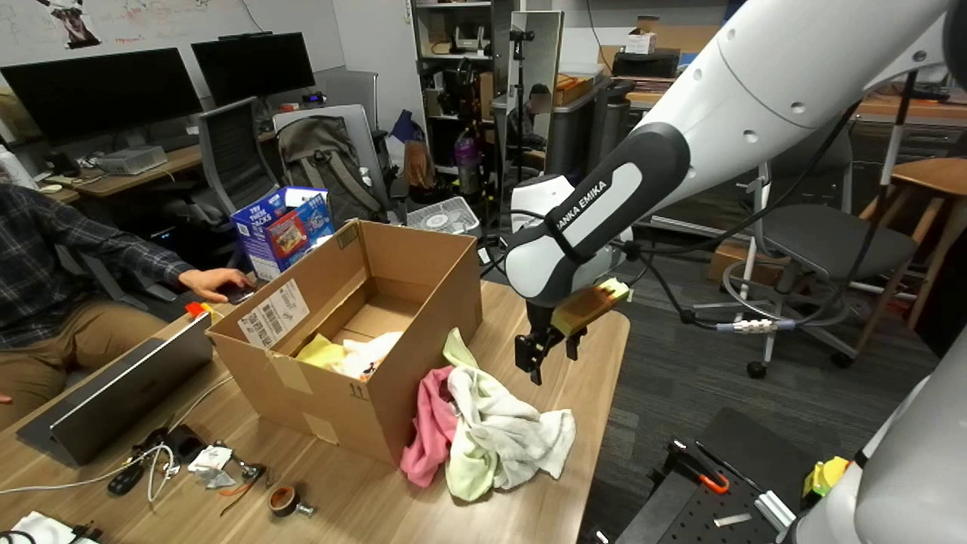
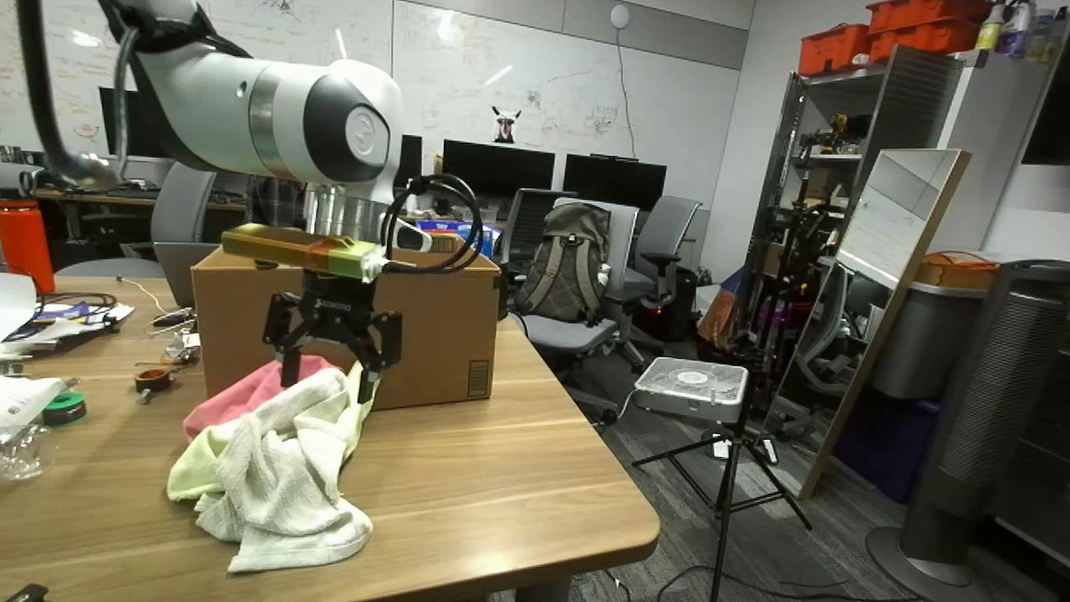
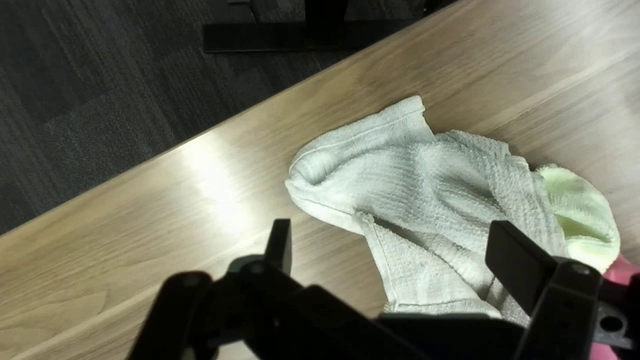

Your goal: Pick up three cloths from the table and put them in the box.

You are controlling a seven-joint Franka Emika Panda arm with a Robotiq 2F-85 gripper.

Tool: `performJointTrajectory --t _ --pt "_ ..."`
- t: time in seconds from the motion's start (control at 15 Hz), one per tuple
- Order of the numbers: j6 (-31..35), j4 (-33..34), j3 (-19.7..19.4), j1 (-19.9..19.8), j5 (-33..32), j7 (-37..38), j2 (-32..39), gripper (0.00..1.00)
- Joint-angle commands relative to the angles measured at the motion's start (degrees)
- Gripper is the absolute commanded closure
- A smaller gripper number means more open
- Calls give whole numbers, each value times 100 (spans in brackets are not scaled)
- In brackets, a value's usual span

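Observation:
A pile of a white cloth (image 1: 521, 438), a pale green cloth (image 1: 470, 474) and a pink cloth (image 1: 430, 431) lies crumpled on the table against the cardboard box (image 1: 317, 404). The pile also shows in an exterior view, with the white cloth (image 2: 284, 477) nearest, the green (image 2: 192, 468) and the pink (image 2: 238, 401) behind. My gripper (image 1: 553, 365) is open and empty above the pile. In the wrist view the white cloth (image 3: 400, 175) lies below and between the fingers (image 3: 390, 224); the green (image 3: 582, 215) and pink (image 3: 622, 270) are partly hidden at the right.
The open box holds yellow (image 1: 321, 351) and white (image 1: 370, 353) soft items. A laptop (image 1: 128, 385), a tape roll (image 1: 283, 500) and cables lie on the table beside the box. A person (image 1: 83, 264) sits at the far side. The table edge (image 3: 200, 134) runs near the white cloth.

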Motion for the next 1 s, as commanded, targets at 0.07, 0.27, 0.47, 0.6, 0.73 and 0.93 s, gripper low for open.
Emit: performJointTrajectory --t 0.07,0.27,0.47,0.6,0.73,0.93 --pt "405 117 -89 103 107 -669 393 0" --pt "580 196 -40 57 365 -1150 597 0" --pt "575 277 53 -17 898 -1776 726 0" --pt "547 342 93 -53 1245 -2158 821 0" --pt "504 390 109 -78 1460 -2435 913 0" --pt "587 432 153 -153 1770 -2892 1092 0"
